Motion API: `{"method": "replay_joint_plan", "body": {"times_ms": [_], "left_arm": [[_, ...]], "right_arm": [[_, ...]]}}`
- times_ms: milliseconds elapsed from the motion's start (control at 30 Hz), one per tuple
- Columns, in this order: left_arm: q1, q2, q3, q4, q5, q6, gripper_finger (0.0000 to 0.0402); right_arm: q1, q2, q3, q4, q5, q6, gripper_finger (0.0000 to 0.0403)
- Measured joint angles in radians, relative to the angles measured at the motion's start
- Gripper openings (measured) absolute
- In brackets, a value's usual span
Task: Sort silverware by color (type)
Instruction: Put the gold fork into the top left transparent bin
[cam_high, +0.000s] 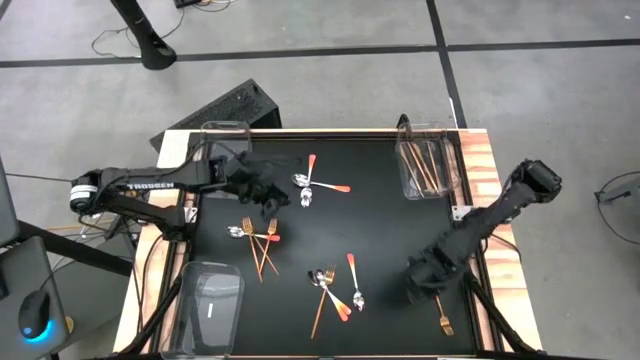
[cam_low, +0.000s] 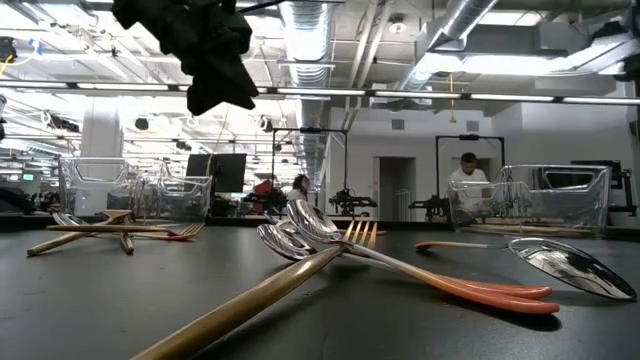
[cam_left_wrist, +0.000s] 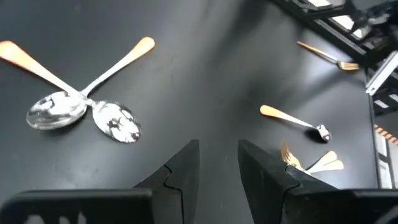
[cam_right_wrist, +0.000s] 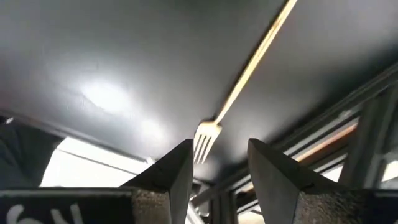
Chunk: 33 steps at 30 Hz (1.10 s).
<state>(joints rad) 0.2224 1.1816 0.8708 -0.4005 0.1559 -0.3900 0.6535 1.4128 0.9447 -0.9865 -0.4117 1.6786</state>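
Looks like mid-grab on the lone gold fork (cam_high: 444, 316) at lower right of the desk (cam_high: 380, 230), right claw (cam_high: 418, 290) spread beside it, probably needs lowering and pinching next, left claw (cam_high: 268, 200) half-spread, empty, upper left.

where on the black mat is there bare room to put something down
Bare: the middle strip between the crossed silver spoons with orange handles and the spoon-and-fork pile. Crowded: around the gold fork cluster and near the lone gold fork.

Silverware (cam_high: 330, 288) scattered flat on mat
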Motion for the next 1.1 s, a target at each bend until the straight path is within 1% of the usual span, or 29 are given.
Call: {"method": "replay_joint_plan", "body": {"times_ms": [200, 367, 467, 700, 900, 1100], "left_arm": [[-0.112, -0.005, -0.007, -0.003, -0.083, -0.039, 0.0098], [-0.199, -0.005, -0.007, 0.002, -0.175, -0.067, 0.0098], [-0.230, -0.005, -0.007, 0.003, -0.200, -0.085, 0.0098], [-0.247, -0.005, -0.007, 0.003, -0.250, -0.102, 0.0098], [-0.237, -0.005, -0.007, 0.004, -0.278, -0.104, 0.0098], [-0.233, -0.005, -0.007, 0.004, -0.336, -0.105, 0.0098]], "right_arm": [[0.080, 0.000, -0.020, 0.057, 0.055, 0.119, 0.0173], [0.129, 0.000, -0.126, 0.238, 0.060, 0.211, 0.0173], [0.148, 0.001, -0.176, 0.319, 0.074, 0.265, 0.0173], [0.181, 0.001, -0.240, 0.359, 0.071, 0.286, 0.0162], [0.188, 0.001, -0.305, 0.466, 0.071, 0.298, 0.0136], [0.189, 0.001, -0.335, 0.499, 0.070, 0.338, 0.0107]]}}
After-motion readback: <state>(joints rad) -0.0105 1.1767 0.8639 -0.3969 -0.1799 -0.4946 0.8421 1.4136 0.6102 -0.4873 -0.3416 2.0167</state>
